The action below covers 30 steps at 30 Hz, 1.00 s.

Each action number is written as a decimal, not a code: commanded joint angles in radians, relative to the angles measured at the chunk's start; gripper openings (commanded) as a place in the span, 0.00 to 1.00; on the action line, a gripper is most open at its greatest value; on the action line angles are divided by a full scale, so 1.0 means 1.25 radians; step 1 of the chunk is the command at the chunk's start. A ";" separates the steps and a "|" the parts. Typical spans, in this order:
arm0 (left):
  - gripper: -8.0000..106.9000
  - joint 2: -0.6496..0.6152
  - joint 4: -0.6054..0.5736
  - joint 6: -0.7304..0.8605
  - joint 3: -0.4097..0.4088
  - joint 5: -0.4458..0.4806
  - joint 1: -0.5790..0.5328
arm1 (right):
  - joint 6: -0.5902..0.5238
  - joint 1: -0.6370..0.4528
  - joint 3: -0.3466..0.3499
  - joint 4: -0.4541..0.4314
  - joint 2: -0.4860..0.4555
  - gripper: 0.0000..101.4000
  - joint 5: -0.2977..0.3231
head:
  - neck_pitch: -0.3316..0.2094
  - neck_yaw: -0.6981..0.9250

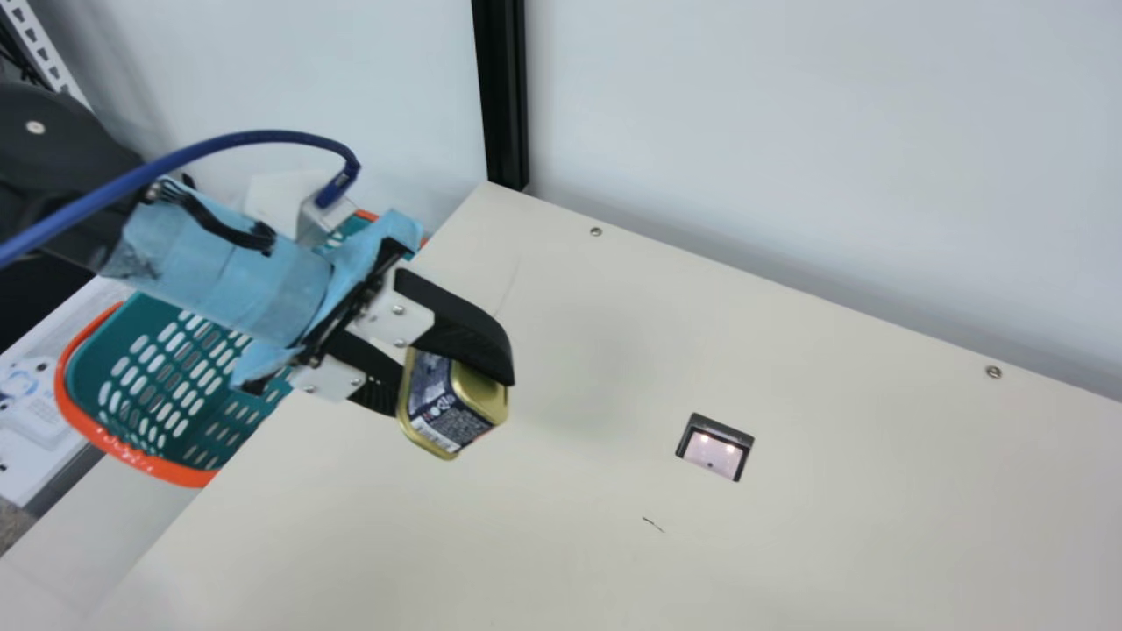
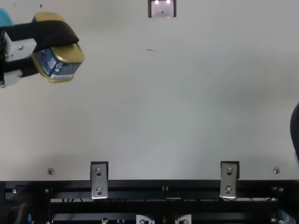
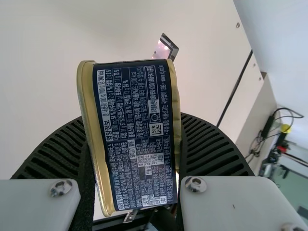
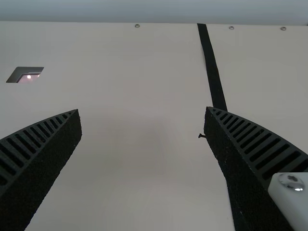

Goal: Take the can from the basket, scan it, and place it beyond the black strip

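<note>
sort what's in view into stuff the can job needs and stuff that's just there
For the job:
- can, held in left gripper
- basket
- scanner window
- black strip

Just there:
- dark mark on the table
- black post
- metal brackets

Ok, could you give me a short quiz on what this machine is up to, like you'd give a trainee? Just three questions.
1. True or false: the right gripper stands open and holds nothing.

2. Which gripper holds the gold-rimmed can?
A) the right gripper
B) the left gripper
C) neither

3. Fill in the blank: the teal basket has a rim coloured ____.

Key: 1. true; 2. B; 3. orange
</note>
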 commanded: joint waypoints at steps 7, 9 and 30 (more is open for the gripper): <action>0.16 0.000 0.098 0.016 -0.105 -0.019 -0.065 | 0.000 0.000 0.000 0.000 0.000 1.00 0.000 | -0.030 -0.094; 0.16 0.002 0.123 0.018 -0.127 -0.027 -0.086 | 0.000 0.000 0.000 0.000 0.000 1.00 0.000 | -0.031 -0.121; 0.16 0.044 0.514 -0.031 -0.167 -0.244 -0.400 | 0.000 0.000 0.000 0.001 0.000 1.00 0.000 | -0.012 -0.241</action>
